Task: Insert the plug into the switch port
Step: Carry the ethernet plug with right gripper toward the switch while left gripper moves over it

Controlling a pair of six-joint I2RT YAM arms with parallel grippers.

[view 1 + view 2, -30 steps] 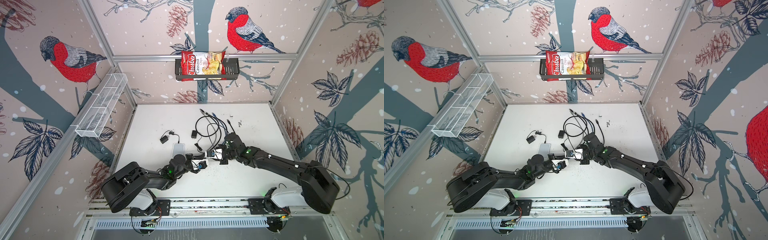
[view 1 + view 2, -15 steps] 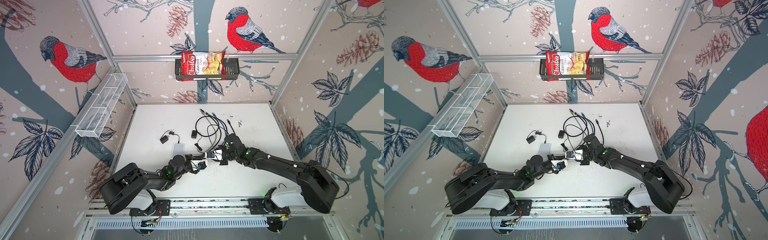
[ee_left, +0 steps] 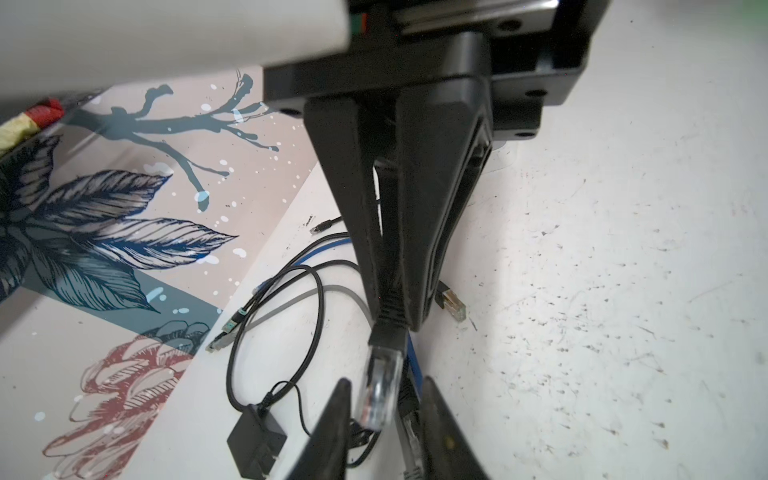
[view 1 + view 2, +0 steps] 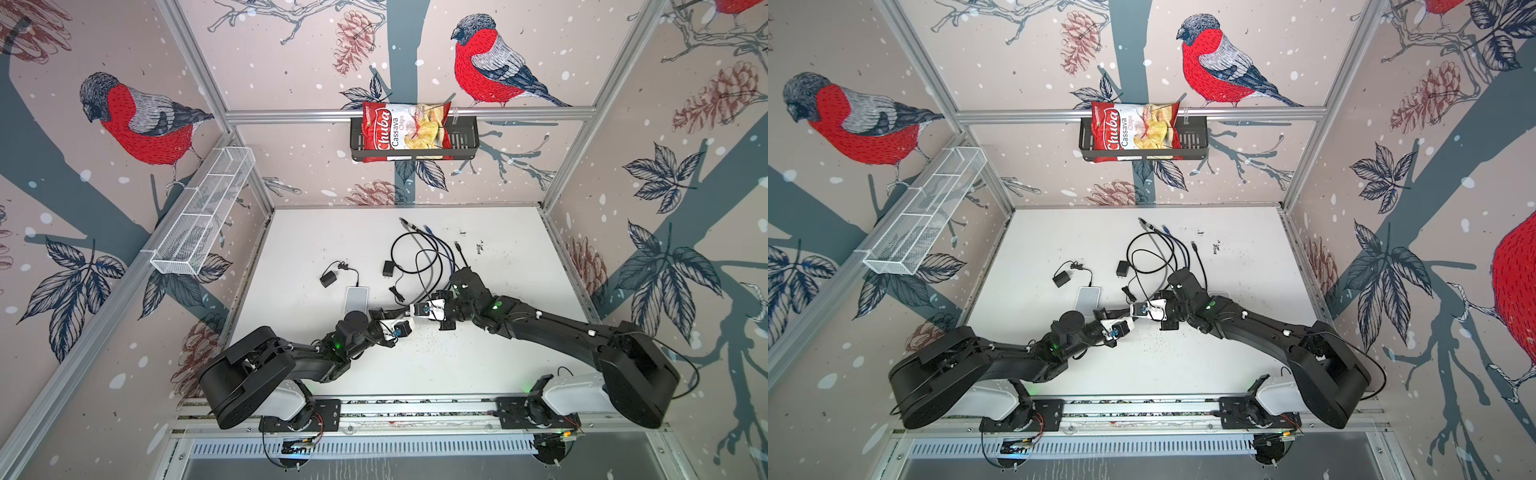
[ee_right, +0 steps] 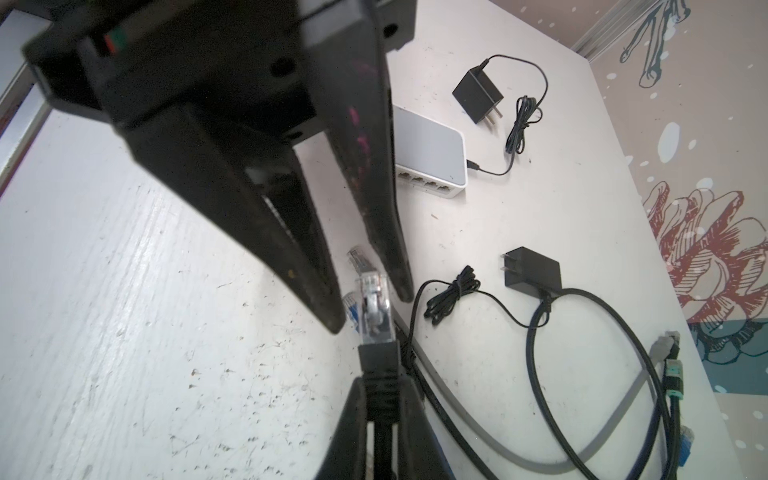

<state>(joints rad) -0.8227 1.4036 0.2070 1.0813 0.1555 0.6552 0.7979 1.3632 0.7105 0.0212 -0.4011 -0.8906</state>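
The plug is a clear connector with a black boot on a black cable. My right gripper is shut on the boot, and the clear tip points away from it. My left gripper is open, its fingers on either side of the plug's clear end with a gap on one side. In both top views the left gripper and the right gripper meet tip to tip near the table's middle. The white switch lies flat just left of them, its row of ports facing the grippers.
Two black power adapters lie beyond the switch. Black, grey and blue cable loops with loose plugs spread behind the grippers. A chips bag sits in a basket on the back wall, and a wire basket hangs on the left wall.
My left gripper's jaws have opened off the plug, and the right gripper has closed tighter on its boot. Both arms have stayed about where they were.
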